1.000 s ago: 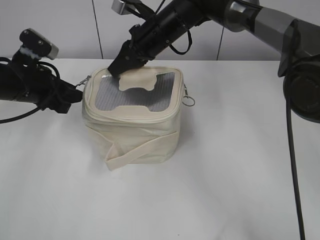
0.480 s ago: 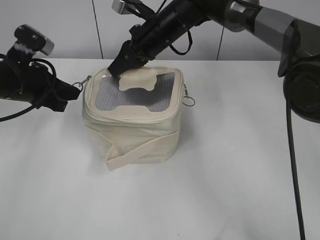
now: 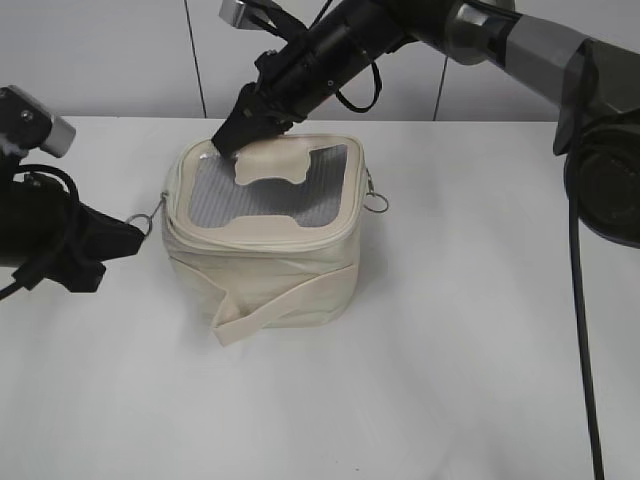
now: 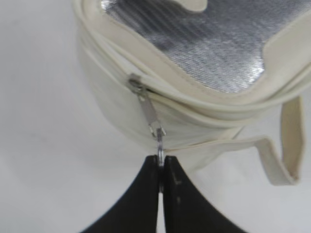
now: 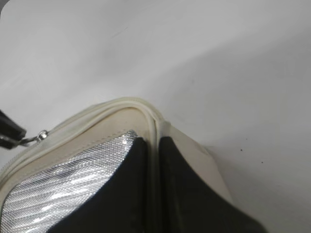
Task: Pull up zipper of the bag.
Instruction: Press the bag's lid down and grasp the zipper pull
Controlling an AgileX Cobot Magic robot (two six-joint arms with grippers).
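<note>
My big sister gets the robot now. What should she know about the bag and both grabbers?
Left gripper: shut on the zipper pull, at the bag's left side.
Right gripper: shut on the bag's back top edge, holding it steady.
The bag stands on the white table.
Done: both grips made.
Left: the pictures don't show how far the zipper is closed; check, then finish the pull.

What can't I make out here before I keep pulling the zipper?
- Zipper track at the bag's back and right: hidden by the lid in the exterior view, only partly in the right wrist view.
- Right gripper's fingertips: its own fingers cover them; they close on the lid seam.
- Part of the pull ring inside the left gripper: buried between shut fingers.
- Bag contents: lid covers them.
</note>
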